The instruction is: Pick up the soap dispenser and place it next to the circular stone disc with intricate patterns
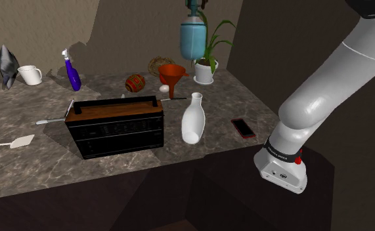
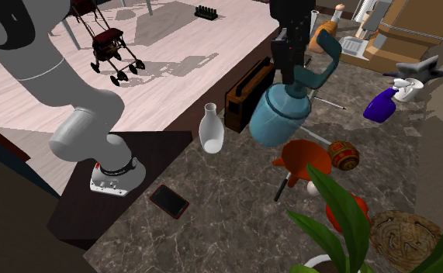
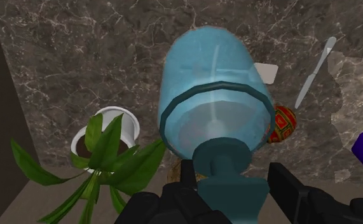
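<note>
Your fingers [image 3: 288, 188] are squeezing the pump top of the blue soap dispenser [image 3: 212, 95], holding it high over the table [image 3: 78, 63]. It is hanging bottom-down. The round patterned disc [image 2: 404, 233] seems to be lying just underneath, beside the plant pot [image 3: 113, 130].

Pale blue see-through soap dispenser with a teal pump [image 1: 194, 39] is up in the air, roughly upright, pump neck pinched in the black gripper [image 3: 234, 175]. The brown round patterned disc [image 1: 154, 64] lies flat on the marbled counter [image 1: 48, 164] near the back wall.
</note>
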Controlling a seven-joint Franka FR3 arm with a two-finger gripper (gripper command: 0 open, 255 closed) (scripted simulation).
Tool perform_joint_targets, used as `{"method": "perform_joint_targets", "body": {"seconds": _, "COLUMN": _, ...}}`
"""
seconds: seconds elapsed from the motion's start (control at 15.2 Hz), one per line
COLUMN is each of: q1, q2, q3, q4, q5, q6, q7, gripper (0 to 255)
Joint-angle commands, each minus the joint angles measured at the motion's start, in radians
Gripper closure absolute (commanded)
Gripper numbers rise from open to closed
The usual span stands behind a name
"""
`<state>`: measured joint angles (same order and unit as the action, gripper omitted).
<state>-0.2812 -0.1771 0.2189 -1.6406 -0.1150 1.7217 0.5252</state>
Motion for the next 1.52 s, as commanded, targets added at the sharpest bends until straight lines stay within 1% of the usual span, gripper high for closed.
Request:
{"method": "perform_joint_targets", "body": {"seconds": 0.0, "q1": -0.011, "q2": 0.037, "q3": -0.014, "q4": 0.009, "q5": -0.005, "q6": 0.033, "q7": -0.022, "gripper": 255}}
{"method": "perform_joint_targets", "body": {"seconds": 0.4, "q1": -0.047, "q2": 0.183, "q3": -0.053, "q4": 0.090, "q5": -0.016, "q6": 0.105, "q7": -0.089, "gripper": 255}}
{"method": "perform_joint_targets", "body": {"seconds": 0.73, "q1": -0.075, "q2": 0.328, "q3": -0.079, "q4": 0.203, "q5": -0.022, "q6": 0.141, "q7": -0.142, "gripper": 255}}
{"method": "perform_joint_targets", "body": {"seconds": 0.92, "q1": -0.090, "q2": 0.426, "q3": -0.092, "q4": 0.296, "q5": -0.024, "q6": 0.149, "q7": -0.173, "gripper": 255}}
{"method": "perform_joint_targets", "body": {"seconds": 1.12, "q1": -0.105, "q2": 0.535, "q3": -0.102, "q4": 0.413, "q5": -0.025, "q6": 0.144, "q7": -0.203, "gripper": 255}}
{"method": "perform_joint_targets", "body": {"seconds": 1.39, "q1": -0.119, "q2": 0.709, "q3": -0.115, "q4": 0.627, "q5": -0.025, "q6": 0.107, "q7": -0.244, "gripper": 255}}
{"method": "perform_joint_targets", "body": {"seconds": 1.45, "q1": -0.121, "q2": 0.702, "q3": -0.115, "q4": 0.603, "q5": -0.025, "q6": 0.125, "q7": -0.243, "gripper": 255}}
